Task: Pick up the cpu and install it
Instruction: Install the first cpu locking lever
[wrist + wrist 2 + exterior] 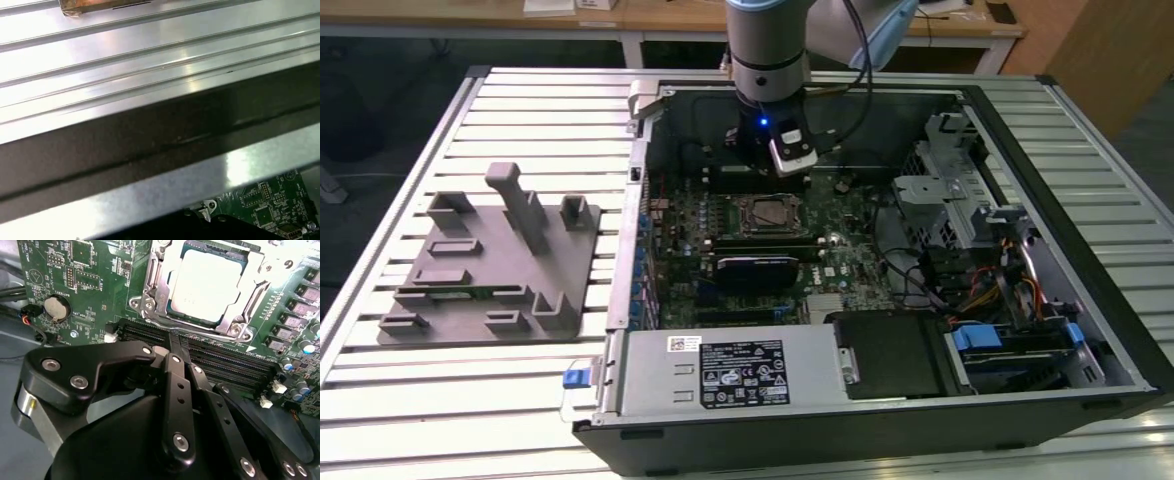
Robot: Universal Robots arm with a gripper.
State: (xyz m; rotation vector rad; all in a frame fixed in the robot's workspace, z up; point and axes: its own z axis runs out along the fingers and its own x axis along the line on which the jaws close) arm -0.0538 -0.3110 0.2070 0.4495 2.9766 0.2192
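Matt silver metal cpu (202, 284); glossy black end effector (172, 405).

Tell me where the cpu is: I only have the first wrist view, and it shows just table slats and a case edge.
Observer: In the second wrist view the cpu sits in the socket.
Operator: What is nearest it?
Observer: In the exterior view the gripper hangs inside the case, close to the socket.
Operator: And elsewhere?
Observer: A grey tray lies on the table, at the exterior view's left, outside the case.
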